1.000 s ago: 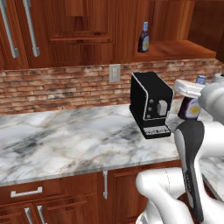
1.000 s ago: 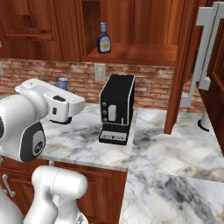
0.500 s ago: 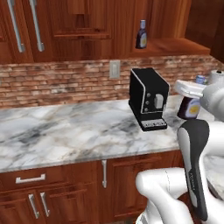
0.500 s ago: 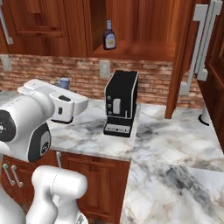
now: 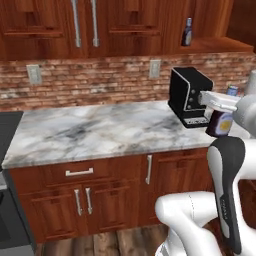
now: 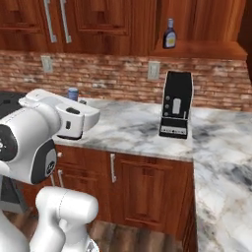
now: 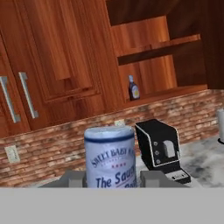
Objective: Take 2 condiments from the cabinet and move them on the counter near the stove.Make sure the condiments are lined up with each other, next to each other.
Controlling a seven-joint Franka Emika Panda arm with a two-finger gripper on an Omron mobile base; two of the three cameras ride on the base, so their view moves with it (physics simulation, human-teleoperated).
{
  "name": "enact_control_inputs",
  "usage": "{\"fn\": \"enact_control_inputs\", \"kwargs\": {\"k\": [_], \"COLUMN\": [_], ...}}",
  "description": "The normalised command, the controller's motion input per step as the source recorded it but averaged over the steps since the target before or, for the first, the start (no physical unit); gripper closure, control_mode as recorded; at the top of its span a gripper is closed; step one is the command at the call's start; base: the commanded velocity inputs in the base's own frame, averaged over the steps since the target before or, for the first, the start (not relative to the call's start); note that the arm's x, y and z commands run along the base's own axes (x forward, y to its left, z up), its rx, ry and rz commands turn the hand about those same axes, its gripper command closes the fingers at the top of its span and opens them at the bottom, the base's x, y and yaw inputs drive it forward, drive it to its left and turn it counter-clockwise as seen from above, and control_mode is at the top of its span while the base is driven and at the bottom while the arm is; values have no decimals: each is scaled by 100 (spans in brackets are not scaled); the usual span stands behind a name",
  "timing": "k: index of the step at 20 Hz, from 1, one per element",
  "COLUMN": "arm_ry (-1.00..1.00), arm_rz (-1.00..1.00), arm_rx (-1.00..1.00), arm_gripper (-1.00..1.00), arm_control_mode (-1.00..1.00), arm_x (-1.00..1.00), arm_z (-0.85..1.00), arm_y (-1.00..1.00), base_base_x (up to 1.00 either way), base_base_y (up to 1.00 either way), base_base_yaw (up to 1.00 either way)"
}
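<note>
Hand view: the pincer (image 7: 111,179) is clamped on one bottle (image 7: 109,156) — its bluish cap close up, held in the air above the counter (image 5: 100,132); the other bottle (image 6: 170,34) (small, dark) stands on the cabinet shelf (image 6: 197,49), above the coffee machine (image 6: 175,104).

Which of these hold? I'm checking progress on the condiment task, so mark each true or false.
1. The gripper holds a condiment bottle. True.
2. A second bottle stands on the counter. False: it stands in the cabinet niche.
3. The coffee machine sits on the counter. True.
4. Both bottles are lined up near the stove. False: one is held, one is in the niche.
</note>
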Motion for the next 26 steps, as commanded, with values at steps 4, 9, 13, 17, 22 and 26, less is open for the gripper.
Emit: {"fn": "enact_control_inputs", "kwargs": {"k": [4,9,13,17,22,26], "arm_ry": [0,0,0,0,0,0], "arm_rz": [0,0,0,0,0,0], "arm_rx": [0,0,0,0,0,0], "arm_gripper": [100,100,100,100,100,100], "arm_control_mode": [100,100,100,100,100,100], "arm_x": [0,0,0,0,0,0], "arm_z": [0,0,0,0,0,0], "arm_y": [0,0,0,0,0,0], "base_base_x": [12,34,48,64,84,79], "base_base_y": [99,94,73,25,16,3], "base_base_yaw": [4,9,11,9,5,4]}}
